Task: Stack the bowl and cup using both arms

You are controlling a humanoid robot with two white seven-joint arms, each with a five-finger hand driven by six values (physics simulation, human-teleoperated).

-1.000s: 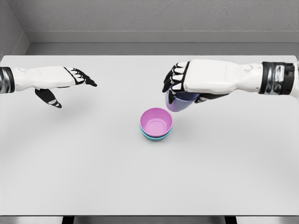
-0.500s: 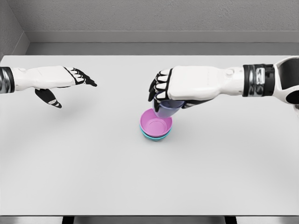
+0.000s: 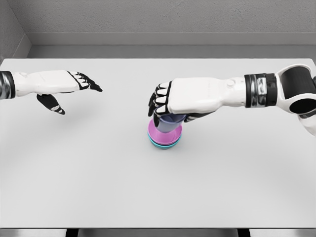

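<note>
A pink bowl sits nested in a teal bowl at the middle of the table. My right hand is directly over the bowls, shut on a purple cup whose lower part reaches into the pink bowl. The hand hides most of the cup and the bowl's far rim. My left hand hovers open at the left, holding nothing, well away from the bowls.
The white table spreads wide around the stack. A grey wall runs behind its far edge, and the front edge lies along the bottom of the view.
My right hand carried the purple cup left and down, from beside the bowls to directly over and into the pink bowl. The left hand stayed still.
</note>
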